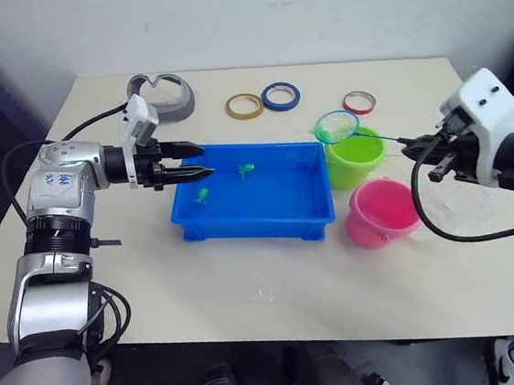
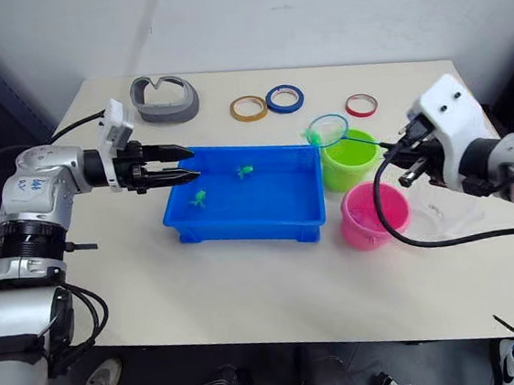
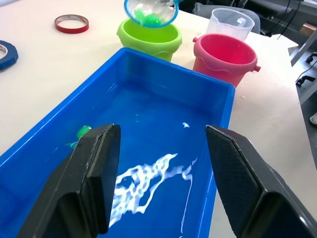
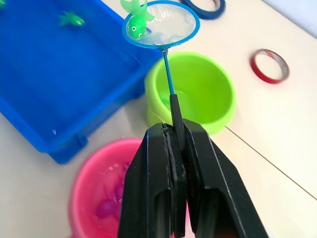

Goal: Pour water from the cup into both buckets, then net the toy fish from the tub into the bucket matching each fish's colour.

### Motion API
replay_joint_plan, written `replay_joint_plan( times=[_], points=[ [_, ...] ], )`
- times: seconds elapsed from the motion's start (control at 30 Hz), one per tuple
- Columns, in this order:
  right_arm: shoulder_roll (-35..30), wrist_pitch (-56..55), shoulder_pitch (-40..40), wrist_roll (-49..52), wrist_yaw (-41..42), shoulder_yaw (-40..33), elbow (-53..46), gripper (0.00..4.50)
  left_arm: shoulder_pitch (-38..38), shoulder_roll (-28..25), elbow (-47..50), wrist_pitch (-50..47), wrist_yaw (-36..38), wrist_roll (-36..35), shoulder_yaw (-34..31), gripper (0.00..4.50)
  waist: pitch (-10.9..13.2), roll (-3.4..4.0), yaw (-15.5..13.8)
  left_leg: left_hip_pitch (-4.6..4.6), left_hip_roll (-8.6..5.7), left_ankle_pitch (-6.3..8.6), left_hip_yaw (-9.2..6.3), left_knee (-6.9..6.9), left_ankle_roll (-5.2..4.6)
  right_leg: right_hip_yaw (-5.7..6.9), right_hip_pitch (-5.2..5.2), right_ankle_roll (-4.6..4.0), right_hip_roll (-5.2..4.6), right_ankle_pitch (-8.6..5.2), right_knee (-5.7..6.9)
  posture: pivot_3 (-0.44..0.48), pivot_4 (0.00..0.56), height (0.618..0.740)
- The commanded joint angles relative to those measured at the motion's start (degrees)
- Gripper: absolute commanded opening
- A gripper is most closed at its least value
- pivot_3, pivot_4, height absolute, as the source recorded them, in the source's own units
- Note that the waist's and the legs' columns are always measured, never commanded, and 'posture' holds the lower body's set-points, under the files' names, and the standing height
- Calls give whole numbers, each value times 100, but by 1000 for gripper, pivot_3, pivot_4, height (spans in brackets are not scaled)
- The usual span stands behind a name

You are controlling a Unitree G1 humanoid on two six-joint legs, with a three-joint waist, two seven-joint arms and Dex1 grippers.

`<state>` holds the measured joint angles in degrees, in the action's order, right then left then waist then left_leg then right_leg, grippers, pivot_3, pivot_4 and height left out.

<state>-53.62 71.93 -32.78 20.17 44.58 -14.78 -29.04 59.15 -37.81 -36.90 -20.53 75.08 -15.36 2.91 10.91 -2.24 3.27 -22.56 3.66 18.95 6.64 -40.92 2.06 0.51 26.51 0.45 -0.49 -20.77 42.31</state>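
1. The green fish (image 4: 137,23) sat at the very rim of the net (image 4: 161,23), partly overhanging it. The hoop hung over the green bucket's (image 4: 193,94) rim on the side facing the tub (image 1: 254,207). A tilt or jolt there could have dropped the fish onto the worktop (image 1: 248,285) or back into the tub instead.
2. The thin stick, gripped only at its end, might have twisted in the grip.
3. The right pincer (image 4: 178,144) was clamped shut on the net's stick, above the pink bucket (image 1: 383,211).
4. The left pincer (image 1: 197,160) stood partly open and empty over the tub's end farthest from the buckets.
5. Two green fish (image 1: 245,169) lay in the tub; the cup (image 3: 232,23) stood beside the pink bucket.
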Motion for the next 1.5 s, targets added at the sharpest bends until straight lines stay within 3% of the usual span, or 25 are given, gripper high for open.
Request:
replay_joint_plan(
  times=[0.03, 0.27, 0.57, 0.93, 1.5],
  points=[
    [-377, -651, 337, -399, -291, -155, 216, 0, 283, 19, -121, 190, 88, 68, -43, 3023, 0, 0, -2, 0, 0, 0, 0, 0, 0, 0, 0, 0, 0, 0, 0, 0, 150, 693],
    [-650, -2254, 866, -1445, -778, 857, 532, 0, 305, -15, -155, 216, 125, 101, -61, 3023, 0, 0, 3, 1, 0, 0, 3, 1, 0, -2, 0, 1, 1, 0, -2, 0, 150, 693],
    [-1231, -3940, 1426, -2813, -1315, 1366, 561, 0, 314, -49, -195, 231, 154, 149, -94, 3023, 0, 1, -18, 0, 0, -1, 4, 0, 2, -3, 0, 3, 1, 0, -4, 0, 150, 693],
    [-1594, -5664, 2119, -4523, -1740, 1367, 620, 0, 425, 47, -363, 346, 185, 215, -92, 3023, 0, 0, -13, 2, 0, -2, 8, -2, 4, -4, 0, 3, 3, 0, 0, 0, 150, 693],
    [-1456, -7059, 2173, -6280, -2110, 1239, 1022, 0, 441, 30, -397, 415, 201, 254, -78, 3023, 0, 1, -7, 13, -1, -3, 20, -7, 6, -14, 0, 3, 4, 0, 17, 0, 150, 693]
  ],
)
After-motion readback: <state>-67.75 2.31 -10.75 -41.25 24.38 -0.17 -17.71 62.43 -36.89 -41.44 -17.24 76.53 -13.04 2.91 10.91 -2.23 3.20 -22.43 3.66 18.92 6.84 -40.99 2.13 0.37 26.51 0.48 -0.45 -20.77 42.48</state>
